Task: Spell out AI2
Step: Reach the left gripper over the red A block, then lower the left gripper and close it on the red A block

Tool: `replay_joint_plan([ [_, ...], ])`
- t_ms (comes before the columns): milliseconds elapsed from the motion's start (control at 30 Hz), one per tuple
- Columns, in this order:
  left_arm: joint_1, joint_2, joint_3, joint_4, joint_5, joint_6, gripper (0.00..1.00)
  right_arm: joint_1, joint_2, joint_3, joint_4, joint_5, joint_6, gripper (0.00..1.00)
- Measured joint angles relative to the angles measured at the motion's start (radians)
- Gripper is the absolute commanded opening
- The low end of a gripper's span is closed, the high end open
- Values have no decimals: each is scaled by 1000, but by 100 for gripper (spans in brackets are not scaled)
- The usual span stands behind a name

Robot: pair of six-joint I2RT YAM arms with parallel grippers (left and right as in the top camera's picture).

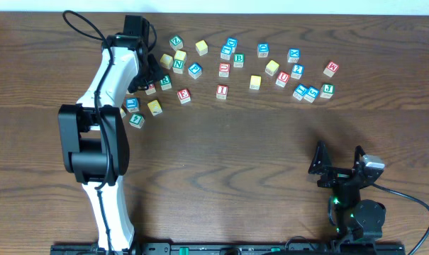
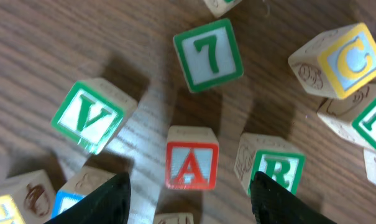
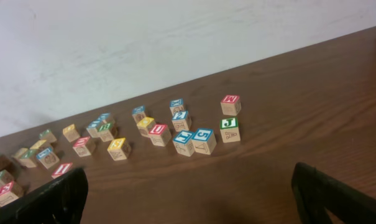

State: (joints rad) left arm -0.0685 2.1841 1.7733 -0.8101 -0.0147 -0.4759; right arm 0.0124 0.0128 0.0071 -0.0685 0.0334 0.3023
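My left gripper [image 2: 191,179] is open above the left block cluster [image 1: 149,79]. Its two black fingers straddle a red A block [image 2: 192,158] lying on the table, without touching it. The A block shows in the overhead view just below the wrist [image 1: 151,88]. A red I block [image 1: 222,91] sits in the middle of the block row and also shows in the right wrist view [image 3: 62,169]. A blue block [image 1: 298,70] on the right reads 5. My right gripper [image 1: 338,150] is open and empty near the front right [image 3: 188,174].
Around the A block lie a green 7 [image 2: 208,55], a green V [image 2: 88,116], a green R [image 2: 276,169] and a yellow C [image 2: 346,59]. Several more letter blocks spread along the far side, up to a green J [image 1: 327,89].
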Motion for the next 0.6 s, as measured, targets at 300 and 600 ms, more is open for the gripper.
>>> replay_joint_plan([
  [300,0,44,0,29,0,0,59,0,0,0,0,0,0,99],
  [600,0,72,0,34,0,0,55,0,0,0,0,0,0,99],
])
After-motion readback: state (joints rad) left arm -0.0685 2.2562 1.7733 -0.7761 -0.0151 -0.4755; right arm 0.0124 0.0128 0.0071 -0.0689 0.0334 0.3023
